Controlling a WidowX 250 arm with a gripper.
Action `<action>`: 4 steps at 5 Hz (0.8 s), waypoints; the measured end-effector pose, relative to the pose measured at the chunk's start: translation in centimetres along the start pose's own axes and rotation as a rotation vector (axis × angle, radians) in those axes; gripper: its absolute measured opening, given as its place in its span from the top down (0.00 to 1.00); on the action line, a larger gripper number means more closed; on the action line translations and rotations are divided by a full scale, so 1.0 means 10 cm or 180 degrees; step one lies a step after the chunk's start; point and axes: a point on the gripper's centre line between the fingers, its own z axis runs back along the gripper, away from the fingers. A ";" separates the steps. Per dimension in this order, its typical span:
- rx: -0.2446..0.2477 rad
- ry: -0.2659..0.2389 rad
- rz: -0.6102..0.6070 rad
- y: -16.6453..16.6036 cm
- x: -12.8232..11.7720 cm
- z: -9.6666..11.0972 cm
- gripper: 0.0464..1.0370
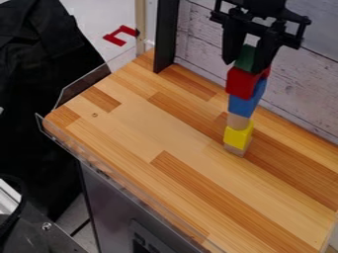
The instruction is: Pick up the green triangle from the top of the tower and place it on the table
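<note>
Holding the green triangle in the gripper at the top of the tower, with fingers clamped on opposite sides, probably for lifting straight up and sparing the narrow stack any sideways push.

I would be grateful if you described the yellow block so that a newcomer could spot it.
On the wooden tabletop, near the plank wall, stands a tower of blocks. The yellow block sits low in it, one piece up from the bottom. Its bright yellow sets it apart from the plain wooden pieces directly above and below.
</note>
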 end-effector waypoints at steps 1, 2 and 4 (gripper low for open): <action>-0.0027 -0.0011 0.0052 0.00 -0.02 0.02 0.56; -0.0075 -0.0229 0.0121 0.04 -0.08 0.24 0.56; -0.0245 -0.0326 0.0366 0.25 -0.20 0.38 0.56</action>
